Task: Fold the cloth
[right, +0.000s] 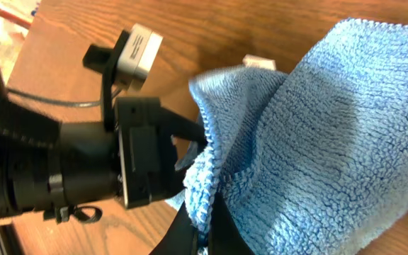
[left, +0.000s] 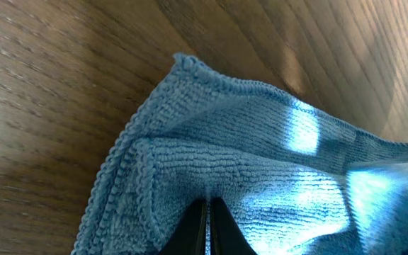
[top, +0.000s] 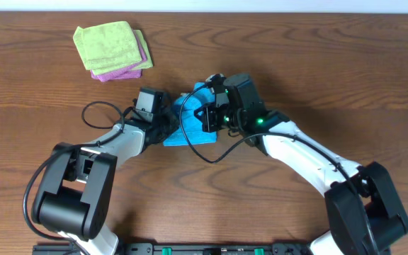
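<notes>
Landmark stack: a lime-green folded terry cloth (top: 108, 42) lies on a pink-purple folded cloth (top: 132, 69), at the far left of the brown wooden table (top: 317, 49).
Left gripper: the black two-fingered left gripper (top: 163, 122) is right of the lime-green folded terry cloth and nearer the robot. Its fingers (left: 198, 227) are clenched together, pinching a raised fold of the sky-blue terry cloth (top: 190, 131).
Cloth, place: further right of the lime-green folded terry cloth than the left gripper, well apart from it, between the two grippers.
Cloth, look: bunched and partly lifted rather than flat. It has looped ribbed pile and a stitched hem, with one corner (left: 183, 64) resting on the wood. A small white tag (right: 259, 64) peeks out at one edge.
Right gripper: the black right gripper (top: 210, 117) is furthest right of the lime-green folded terry cloth. Its fingers (right: 186, 230) are closed on the cloth's hemmed edge, and the fabric drapes over them.
</notes>
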`<state>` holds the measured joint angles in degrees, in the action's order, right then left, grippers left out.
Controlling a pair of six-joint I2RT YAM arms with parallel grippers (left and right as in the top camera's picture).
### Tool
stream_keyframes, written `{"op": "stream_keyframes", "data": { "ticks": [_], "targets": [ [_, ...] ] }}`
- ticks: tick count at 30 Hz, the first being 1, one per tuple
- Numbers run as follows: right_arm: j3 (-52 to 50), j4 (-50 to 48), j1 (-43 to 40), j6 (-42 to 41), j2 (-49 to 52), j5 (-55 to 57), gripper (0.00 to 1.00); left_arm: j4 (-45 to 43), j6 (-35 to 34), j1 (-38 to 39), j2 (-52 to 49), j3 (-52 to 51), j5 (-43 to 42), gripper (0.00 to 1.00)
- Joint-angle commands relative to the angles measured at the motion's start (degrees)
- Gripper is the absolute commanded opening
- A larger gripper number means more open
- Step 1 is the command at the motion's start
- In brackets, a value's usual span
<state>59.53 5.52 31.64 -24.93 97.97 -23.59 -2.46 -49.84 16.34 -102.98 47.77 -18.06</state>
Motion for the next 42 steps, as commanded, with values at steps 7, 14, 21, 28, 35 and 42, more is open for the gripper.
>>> {"op": "stream_keyframes", "data": {
  "ticks": [7, 14, 21, 28, 35, 42],
  "targets": [
    [1.18, -0.22, 2.25, 0.76, -1.03, -0.2, 0.01, 5.92, 7.65, -3.41, 3.15, 4.13, 0.66, 0.06],
    [1.18, -1.22, 3.54, 0.11, -1.03, 1.22, 0.01, 13.0, 11.96, -5.25, 8.35, 6.49, 2.21, 0.06],
    [1.18, -2.14, 5.55, -0.15, -1.01, 4.59, 0.01, 15.15, 13.75, -6.8, 12.63, 6.49, 4.61, 0.06],
    [1.18, -2.23, 8.17, -0.31, -0.07, 7.8, 0.01, 16.41, 13.9, -8.2, 13.14, 6.51, 4.52, 0.06],
    [1.2, -4.5, 9.46, -1.4, 3.39, 8.37, 0.01, 17.11, 14.14, -9.25, 14.03, 6.51, 4.66, 0.06],
    [1.55, -6.67, 10.58, -2.89, 7.34, 7.48, 0.01, 17.79, 15.19, -11.02, 14.64, 6.51, 4.74, 0.06]
  ]
}}
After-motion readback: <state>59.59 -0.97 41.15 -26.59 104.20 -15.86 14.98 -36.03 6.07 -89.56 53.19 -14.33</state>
